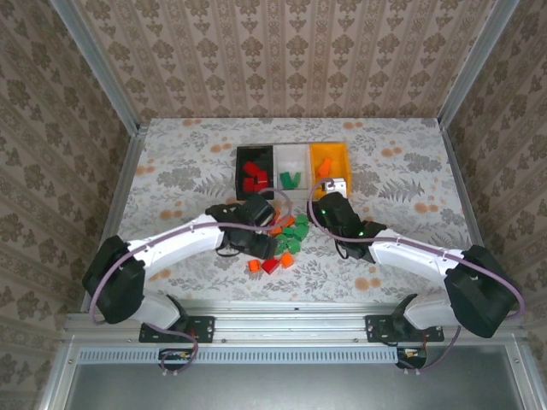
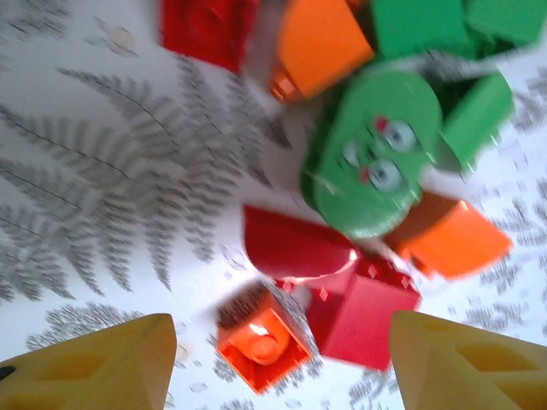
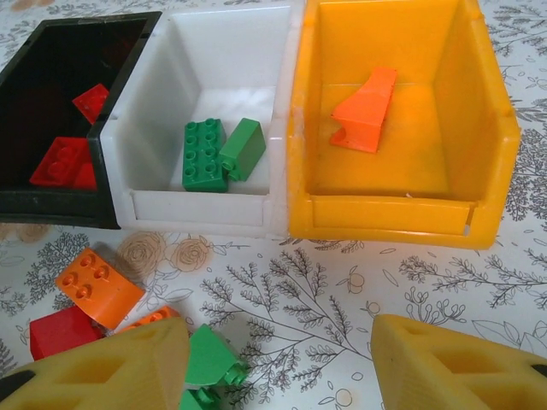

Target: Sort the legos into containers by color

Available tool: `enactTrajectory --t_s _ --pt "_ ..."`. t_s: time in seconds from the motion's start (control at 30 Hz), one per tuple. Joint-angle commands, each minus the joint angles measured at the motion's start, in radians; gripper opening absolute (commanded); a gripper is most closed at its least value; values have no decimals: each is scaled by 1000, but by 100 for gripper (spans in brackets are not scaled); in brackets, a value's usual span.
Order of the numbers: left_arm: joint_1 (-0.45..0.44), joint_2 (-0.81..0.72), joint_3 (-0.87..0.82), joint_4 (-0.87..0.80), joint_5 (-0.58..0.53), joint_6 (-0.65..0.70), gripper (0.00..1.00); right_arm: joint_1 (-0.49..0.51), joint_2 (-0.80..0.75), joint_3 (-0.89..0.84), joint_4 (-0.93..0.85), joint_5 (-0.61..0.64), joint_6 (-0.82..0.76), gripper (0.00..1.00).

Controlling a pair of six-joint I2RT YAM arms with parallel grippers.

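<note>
The left gripper [image 2: 282, 363] is wide open and holds nothing; a small orange brick [image 2: 261, 342] sits right between its fingers, just ahead of the tips. The brick is turned corner-first (like a diamond), so the fingers would meet its corners, not its flat sides; I think a small twist is needed first. A red brick [image 2: 363, 316] touches it on one side and may get caught too. The right gripper [image 3: 280, 342] is open and empty as well; the orange bin [image 3: 385, 213] is just ahead of it; the pile [image 1: 286, 239] is nearer the left gripper, so I guess that arm picks.
</note>
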Motion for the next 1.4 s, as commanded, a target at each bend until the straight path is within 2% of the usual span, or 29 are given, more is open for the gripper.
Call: enactTrajectory --t_s 0.0,0.13,0.4,0.67,0.9,1.07,1.17,1.27,1.37 --pt "-44 -11 -17 44 11 43 69 -2 6 -6 10 40 -4 60" --pt "-82 66 3 50 16 65 68 -3 13 -8 10 59 -7 60" --pt "-90 163 -1 100 56 65 61 -5 10 -9 8 69 -10 60" --pt "-107 230 14 113 59 61 45 -7 7 -8 6 70 -12 60" --pt "-113 185 27 74 20 59 23 -6 8 -9 5 70 -11 60" --pt "-106 74 133 -10 6 116 19 -7 13 -7 7 64 -10 60" --pt "-29 36 244 -78 -1 184 19 -7 20 -3 5 61 -6 60" --pt "134 70 364 -113 -11 209 20 -7 18 -4 5 56 -4 60" --pt "303 189 498 -125 -3 170 22 -6 18 -4 5 55 -5 60"
